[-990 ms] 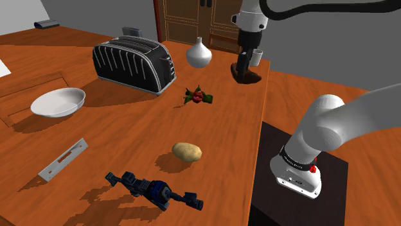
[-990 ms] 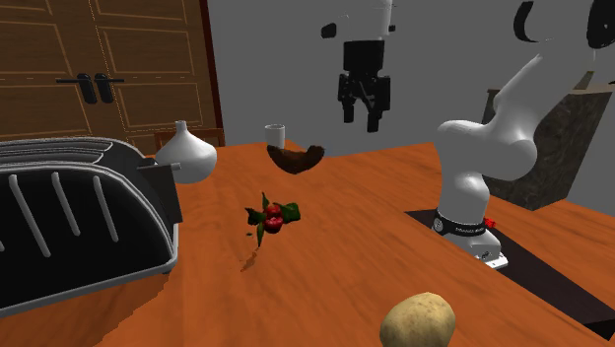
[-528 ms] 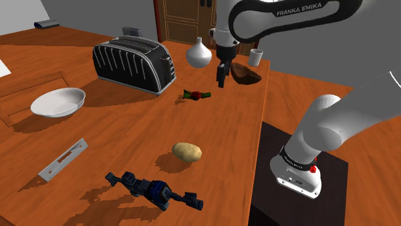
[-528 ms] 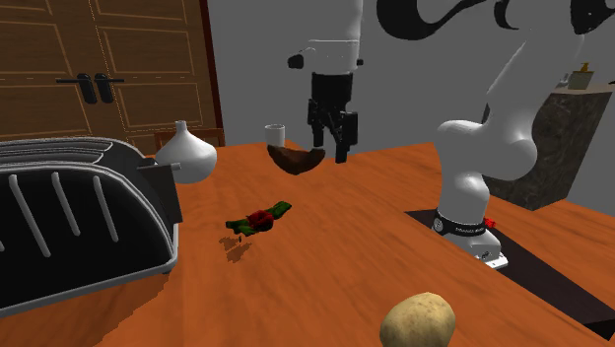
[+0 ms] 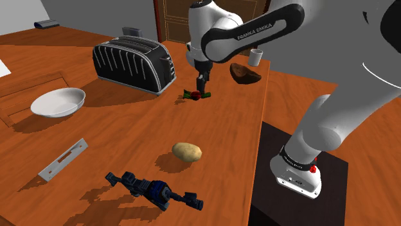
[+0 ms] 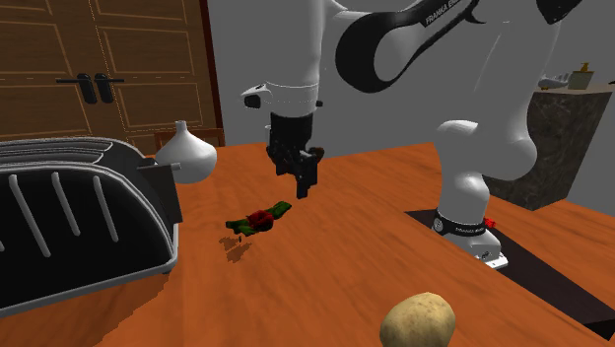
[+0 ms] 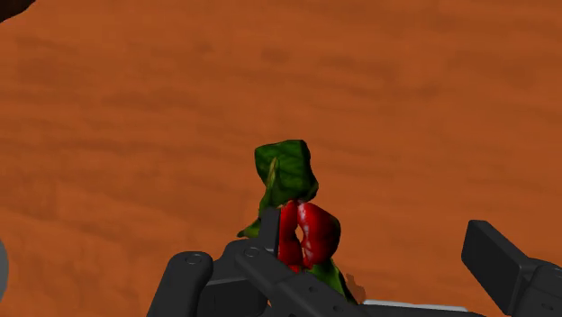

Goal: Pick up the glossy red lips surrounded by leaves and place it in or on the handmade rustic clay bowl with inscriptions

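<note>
Shoulder view: the gripper [image 5: 201,87] points down at the wooden table [image 5: 128,128], fingertips just above the red lips [image 5: 196,95], which lie flat on the surface directly beneath it with green leaves around them. The dark brown bowl [image 5: 245,74] stands apart from the gripper toward this view's right, near the table edge, with a white cup [image 5: 256,56] behind it. A black toaster [image 5: 133,64] stands on the gripper's other side. Nearer the camera than the gripper lie a white dish [image 5: 58,101], a potato [image 5: 187,151], a grey metal strip [image 5: 63,159] and a blue-black tool [image 5: 154,190].

Second exterior view: the gripper [image 6: 305,181] hangs above the table, and the red lips [image 6: 258,219] rest below it, offset toward this view's left. A white vase [image 6: 185,153] stands behind, in front of brown cabinet doors [image 6: 108,59].

Wrist view: the fingers [image 7: 510,268] stand wide apart (jaws open, nothing clasped). The red lips [image 7: 308,232] lie between them, nearer one finger than the other, leaves [image 7: 286,171] extending forward of the gripper [image 7: 342,259]
</note>
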`<state>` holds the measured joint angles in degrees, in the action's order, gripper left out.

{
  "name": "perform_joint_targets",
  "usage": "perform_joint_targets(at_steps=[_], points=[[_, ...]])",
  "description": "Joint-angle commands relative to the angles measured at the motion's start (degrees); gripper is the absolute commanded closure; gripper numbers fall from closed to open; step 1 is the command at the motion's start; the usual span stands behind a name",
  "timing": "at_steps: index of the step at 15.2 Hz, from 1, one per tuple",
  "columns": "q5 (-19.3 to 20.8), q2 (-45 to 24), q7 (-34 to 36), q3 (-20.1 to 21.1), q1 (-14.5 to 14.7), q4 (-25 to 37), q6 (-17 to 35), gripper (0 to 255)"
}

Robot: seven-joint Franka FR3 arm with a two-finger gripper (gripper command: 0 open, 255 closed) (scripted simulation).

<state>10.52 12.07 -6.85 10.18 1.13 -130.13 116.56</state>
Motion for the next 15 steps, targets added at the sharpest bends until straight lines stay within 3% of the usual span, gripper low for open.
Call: perform_joint_targets(at_steps=[1,9,15], points=[[2.59,-4.60,0.75,0.60,-0.24,2.20,2.37,0],[4.78,-8.20,1.95,0.26,-0.81,-0.09,8.15,0],[4.91,-8.42,2.03,0.22,-0.86,-0.31,8.58,0]])
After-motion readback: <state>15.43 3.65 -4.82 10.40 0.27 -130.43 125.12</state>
